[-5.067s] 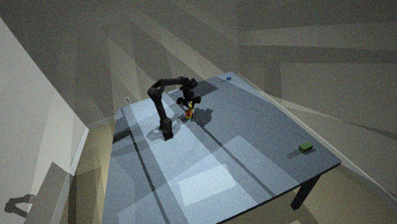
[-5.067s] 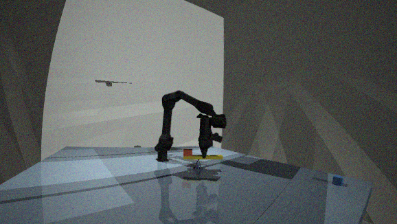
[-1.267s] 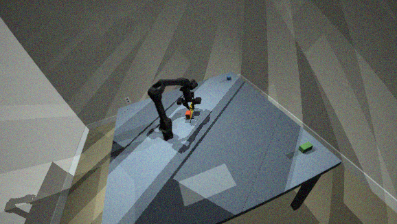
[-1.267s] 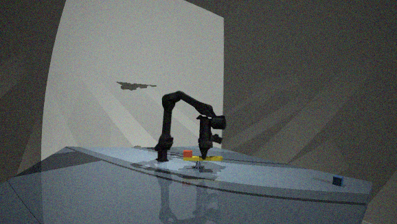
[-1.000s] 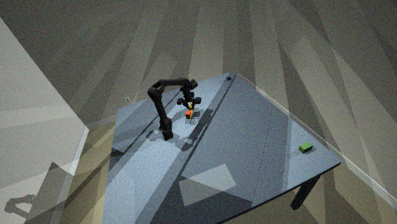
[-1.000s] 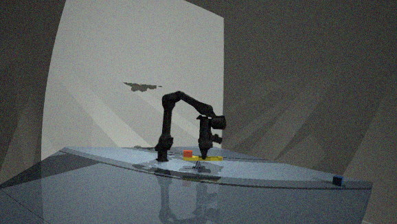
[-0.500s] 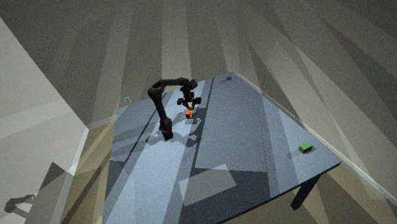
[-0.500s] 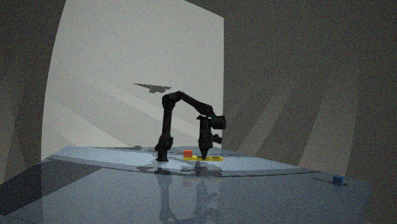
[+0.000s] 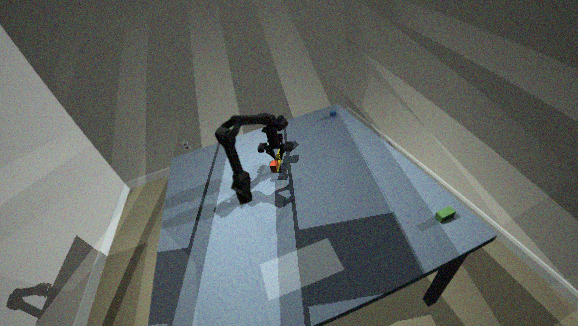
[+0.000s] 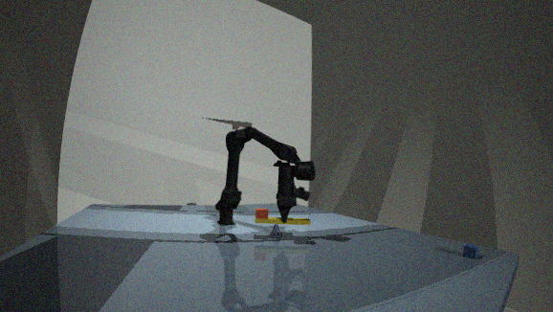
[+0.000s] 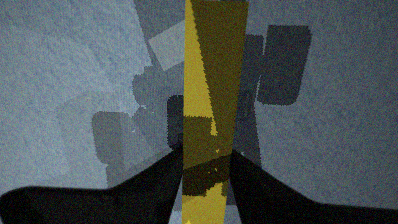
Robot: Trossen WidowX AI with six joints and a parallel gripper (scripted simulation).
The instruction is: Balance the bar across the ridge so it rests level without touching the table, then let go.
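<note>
The yellow bar [image 9: 278,162] [image 10: 300,221] [image 11: 220,50] looks about level in the exterior view, clear of the table. An orange-red block [image 9: 273,166] [image 10: 261,213] sits on its end nearer the arm's base. My gripper [image 10: 284,220] [image 11: 206,153] is shut on the bar, with a finger on each side, right of its middle in the exterior view. The small dark ridge [image 10: 276,231] stands under the bar, a little left of the fingers there. Its peak is close to the bar's underside; whether they touch I cannot tell.
A green block [image 9: 445,214] lies near the table's right corner in the top view. A small blue block [image 9: 333,114] [image 10: 471,251] lies near another edge. Shadows and light patches cross the blue-grey table [image 9: 340,195] [image 10: 364,273].
</note>
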